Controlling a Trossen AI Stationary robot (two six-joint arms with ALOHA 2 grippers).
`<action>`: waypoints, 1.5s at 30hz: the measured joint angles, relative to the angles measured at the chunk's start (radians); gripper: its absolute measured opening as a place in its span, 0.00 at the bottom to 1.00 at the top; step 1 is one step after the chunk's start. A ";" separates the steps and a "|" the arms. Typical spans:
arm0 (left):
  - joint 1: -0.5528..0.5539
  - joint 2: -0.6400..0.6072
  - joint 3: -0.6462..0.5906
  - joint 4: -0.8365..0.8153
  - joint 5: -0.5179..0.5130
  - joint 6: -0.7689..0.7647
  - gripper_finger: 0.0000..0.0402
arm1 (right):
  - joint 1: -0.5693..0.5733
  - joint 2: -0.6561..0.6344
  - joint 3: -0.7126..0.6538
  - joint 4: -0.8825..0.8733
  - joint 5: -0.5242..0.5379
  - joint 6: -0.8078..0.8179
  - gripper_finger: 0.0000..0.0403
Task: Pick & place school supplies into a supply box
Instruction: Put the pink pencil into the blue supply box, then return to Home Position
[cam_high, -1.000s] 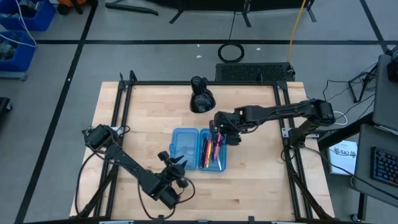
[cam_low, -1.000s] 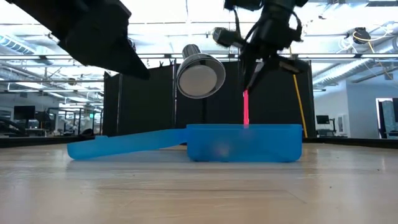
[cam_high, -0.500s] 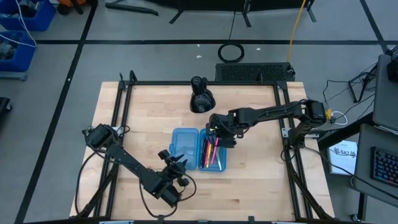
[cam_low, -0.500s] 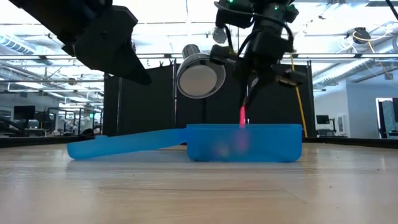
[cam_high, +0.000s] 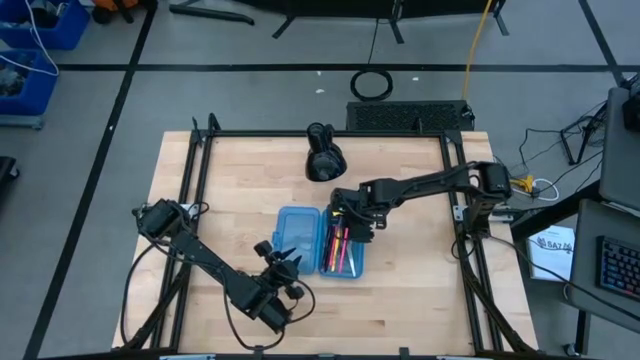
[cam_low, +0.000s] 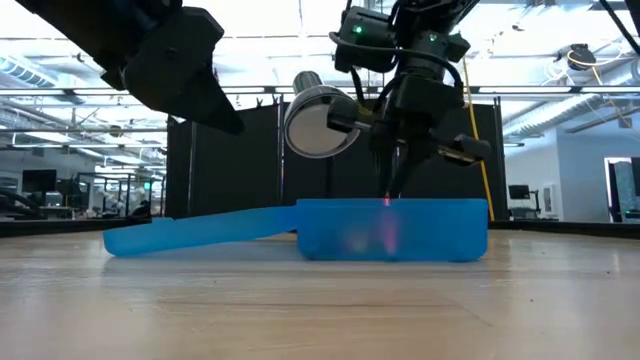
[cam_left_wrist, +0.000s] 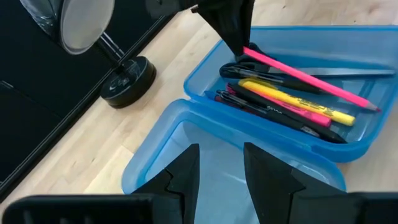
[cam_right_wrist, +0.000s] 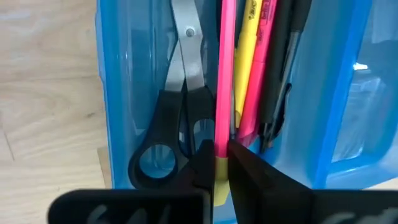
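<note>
The right end effector (cam_right_wrist: 216, 163) is pinched narrow on the end of a pink pencil (cam_left_wrist: 305, 76), and in the high view it sits just right of centre over the top end of the supply box (cam_high: 322, 241), which lies open in the middle of the tabletop (cam_high: 230, 180). In the left wrist view the pencil slants down from that grip, its held end raised and its far tip low toward the opposite end of the filled half. Beneath and beside it in that half lie black-handled scissors (cam_right_wrist: 163, 134), a yellow pen (cam_left_wrist: 292, 99), and further pink and black pens. The low view shows the end effector just above the box rim at centre frame. The step in hand appears to be laying this pencil down; done well, it would mean lowering the held end until the pencil lies nearly flat along the box's length, parallel to the other pens, then releasing low so it does not bounce or roll over the wall. The fingers should lift straight up to avoid dragging the scissors. The left end effector (cam_left_wrist: 219, 177) waits partly spread over the empty lid half, at lower centre-left in the high view. A black dome-shaped object (cam_high: 322, 157) stands above the box in that view.
</note>
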 joint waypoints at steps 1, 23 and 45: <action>0.000 0.000 -0.003 0.000 -0.001 0.000 0.32 | -0.003 0.007 0.000 0.006 -0.013 0.007 0.04; 0.020 0.000 -0.031 0.005 -0.029 0.020 0.32 | -0.025 -0.100 -0.068 0.109 0.044 0.111 0.23; 0.110 -0.005 -0.023 0.011 -0.180 0.306 0.32 | 0.185 -0.889 -0.379 0.420 -0.056 1.542 0.06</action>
